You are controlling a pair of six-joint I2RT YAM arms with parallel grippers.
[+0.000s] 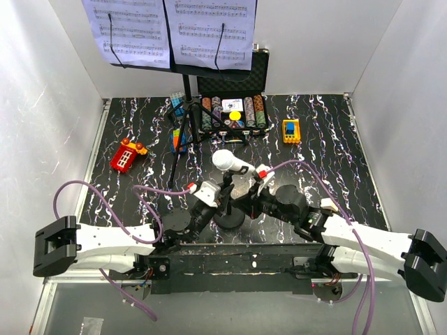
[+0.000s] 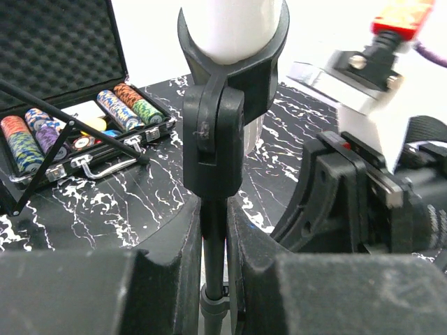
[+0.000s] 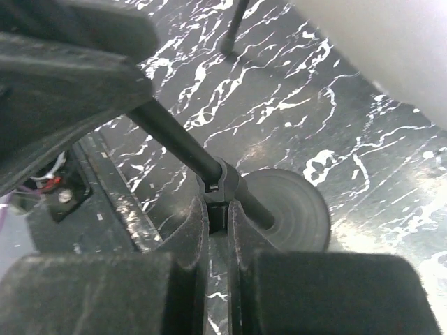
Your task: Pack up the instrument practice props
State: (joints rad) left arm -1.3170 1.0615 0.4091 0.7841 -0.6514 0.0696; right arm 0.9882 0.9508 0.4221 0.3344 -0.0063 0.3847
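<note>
My L gripper [image 2: 213, 241] is clenched on the mic stand [image 2: 215, 139] pole, just below the clip cradling the white mic [image 1: 231, 162]. My R gripper [image 3: 218, 216] is pinched on the same pole lower down, at its collar, near the round base [image 3: 297, 209]. Base sits on the table [image 1: 335, 160], front-center, betw. my two arms. Music stand [image 1: 183, 129] w/ sheet-music pages [image 1: 167, 31] is at the back, beside the open chip case [image 1: 234, 105], well apart from both grippers
</note>
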